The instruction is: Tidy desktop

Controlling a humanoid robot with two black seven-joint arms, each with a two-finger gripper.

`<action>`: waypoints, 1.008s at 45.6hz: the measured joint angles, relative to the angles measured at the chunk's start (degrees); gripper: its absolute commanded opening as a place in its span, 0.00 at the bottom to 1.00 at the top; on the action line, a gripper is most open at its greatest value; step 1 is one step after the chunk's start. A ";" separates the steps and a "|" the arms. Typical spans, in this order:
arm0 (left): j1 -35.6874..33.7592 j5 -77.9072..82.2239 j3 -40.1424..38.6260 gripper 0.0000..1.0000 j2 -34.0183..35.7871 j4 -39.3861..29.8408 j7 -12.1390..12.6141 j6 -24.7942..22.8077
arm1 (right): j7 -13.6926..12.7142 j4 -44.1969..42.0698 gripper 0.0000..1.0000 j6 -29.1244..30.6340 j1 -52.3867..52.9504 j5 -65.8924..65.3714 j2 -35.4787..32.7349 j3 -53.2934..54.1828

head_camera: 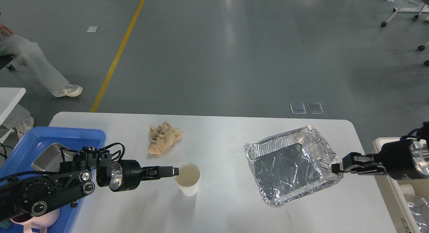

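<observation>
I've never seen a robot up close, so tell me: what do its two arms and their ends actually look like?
Both arms are black, with chunky round joints. Each wrist carries a shiny silver metal ring just behind the gripper. The left arm shows silver bolt-like discs on its joints and loose black cables looping above the wrist. The left gripper and right gripper end in slim, blocky black fingers. A little blue wiring shows above the right wrist.

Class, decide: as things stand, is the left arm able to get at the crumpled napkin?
Probably yes. The left gripper sits at the cup, and bare desktop lies between it and the napkin.
</observation>
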 measured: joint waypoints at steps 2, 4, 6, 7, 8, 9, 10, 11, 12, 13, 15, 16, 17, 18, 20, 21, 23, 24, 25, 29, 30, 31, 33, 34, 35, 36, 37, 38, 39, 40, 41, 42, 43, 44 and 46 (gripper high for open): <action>0.05 0.02 0.05 0.61 -0.91 0.54 0.00 0.02 | -0.01 0.01 0.00 0.00 0.00 0.00 0.03 -0.03; 0.08 0.05 0.08 0.55 -1.60 0.89 0.00 0.02 | -0.01 0.01 0.00 0.00 -0.01 0.00 0.04 -0.07; 0.15 0.08 0.08 0.47 -2.30 1.17 0.00 0.02 | -0.01 0.01 0.00 0.00 -0.01 0.00 0.05 -0.08; 0.19 0.08 0.09 0.42 -2.57 1.24 0.00 0.02 | -0.01 0.01 0.00 0.00 -0.01 0.00 0.05 -0.09; 0.23 0.09 0.09 0.38 -2.86 1.30 0.04 0.02 | -0.01 0.01 0.00 0.00 -0.01 0.00 0.05 -0.09; 0.25 0.09 0.09 0.32 -3.07 1.34 0.10 0.02 | -0.01 0.01 0.00 0.00 -0.01 0.00 0.05 -0.09; 0.27 0.09 0.09 0.26 -3.26 1.37 0.15 0.00 | -0.01 0.01 0.00 0.00 -0.02 0.00 0.05 -0.09; 0.28 0.09 0.09 0.21 -3.45 1.38 0.20 -0.08 | -0.01 0.01 0.00 0.00 -0.04 0.00 0.06 -0.09; 0.28 0.09 0.09 0.16 -3.66 1.39 0.26 -0.23 | -0.01 0.01 0.00 0.00 -0.08 0.00 0.06 -0.09; 0.28 0.09 0.10 0.13 -3.80 1.39 0.31 -0.40 | -0.01 0.01 0.00 0.00 -0.12 0.00 0.06 -0.09; 0.28 0.09 0.15 0.09 -3.97 1.40 0.37 -0.89 | -0.01 0.01 0.00 0.00 -0.15 0.00 0.06 -0.10; 0.27 0.09 0.20 0.08 -4.03 1.41 0.38 -1.25 | -0.01 0.01 0.00 0.00 -0.16 0.00 0.06 -0.10; 0.27 0.10 0.25 0.07 -4.06 1.41 0.38 -1.59 | -0.01 0.01 0.00 0.00 -0.18 0.00 0.06 -0.10; 0.23 0.10 0.32 0.04 -4.07 1.41 0.38 -1.98 | -0.01 0.01 0.00 0.00 -0.20 0.00 0.06 -0.10; 0.07 0.10 0.47 0.02 -4.06 1.42 0.38 -3.36 | -0.01 0.01 0.00 0.00 -0.25 0.00 0.05 -0.12; 0.05 0.10 0.48 0.02 -4.04 1.42 0.38 -3.66 | -0.01 0.02 0.00 0.00 -0.26 0.00 0.04 -0.14; 0.02 0.10 0.51 0.02 -3.88 1.42 0.37 -4.28 | -0.01 0.01 0.00 0.00 -0.27 0.00 0.01 -0.15; 0.02 0.10 0.52 0.02 -3.80 1.42 0.34 -4.47 | -0.01 0.01 0.00 0.00 -0.27 0.00 -0.01 -0.15; 0.01 0.10 0.52 0.02 -3.74 1.42 0.28 -4.63 | -0.01 0.01 0.00 0.00 -0.27 0.00 -0.02 -0.16; -0.01 0.17 0.52 0.02 -3.47 1.38 0.04 -5.03 | -0.01 0.01 0.00 0.00 -0.28 -0.02 -0.03 -0.16; -0.01 0.21 0.52 0.02 -3.39 1.35 -0.02 -5.10 | -0.01 0.01 0.00 0.00 -0.28 -0.03 -0.03 -0.16; -0.03 0.22 0.52 0.02 -3.32 1.33 -0.07 -5.15 | -0.01 0.01 0.00 0.00 -0.28 -0.04 -0.03 -0.16; -0.08 0.28 0.52 0.02 -3.19 1.31 -0.19 -5.21 | -0.01 0.01 0.00 0.00 -0.28 -0.06 -0.03 -0.16; -0.11 0.31 0.52 0.03 -3.11 1.28 -0.24 -5.23 | -0.01 0.02 0.00 0.00 -0.28 -0.07 -0.04 -0.16; -0.14 0.33 0.52 0.03 -3.04 1.23 -0.28 -5.26 | -0.01 0.01 0.00 0.00 -0.28 -0.08 -0.05 -0.16; -0.17 0.34 0.51 0.04 -2.97 1.15 -0.30 -5.32 | -0.01 0.01 0.00 0.00 -0.28 -0.08 -0.05 -0.16; -0.21 0.35 0.44 0.04 -2.88 1.03 -0.32 -5.41 | -0.01 0.01 0.00 0.00 -0.28 -0.09 -0.05 -0.16; -0.28 0.36 0.14 0.04 -2.60 0.78 -0.41 -5.60 | -0.01 0.01 0.00 0.00 -0.28 -0.09 -0.08 -0.14; -0.35 0.36 -0.08 0.05 -2.35 0.66 -0.46 -5.72 | -0.01 0.02 0.00 0.00 -0.28 -0.09 -0.09 -0.13; -0.40 0.36 -0.24 0.05 -2.12 0.59 -0.48 -5.85 | -0.01 0.01 0.00 0.00 -0.28 -0.09 -0.10 -0.12; -0.45 0.35 -0.43 0.05 -1.81 0.50 -0.53 -6.16 | -0.01 0.01 0.00 0.00 -0.28 -0.09 -0.11 -0.11; -0.51 0.32 -0.72 0.06 -1.32 0.38 -0.63 -6.68 | -0.01 0.01 0.00 0.00 -0.28 -0.09 -0.11 -0.11; -0.57 0.27 -1.07 0.07 -0.88 0.27 -0.75 -7.19 | -0.01 0.00 0.00 0.00 -0.28 -0.09 -0.12 -0.11; -0.60 0.19 -1.52 0.07 -0.45 0.10 -0.94 -7.75 | -0.01 -0.02 0.00 0.00 -0.28 -0.09 -0.12 -0.10; -0.62 0.07 -2.82 0.08 0.47 -0.41 -1.58 -9.12 | -0.01 -0.05 0.00 0.00 -0.28 -0.09 -0.12 -0.10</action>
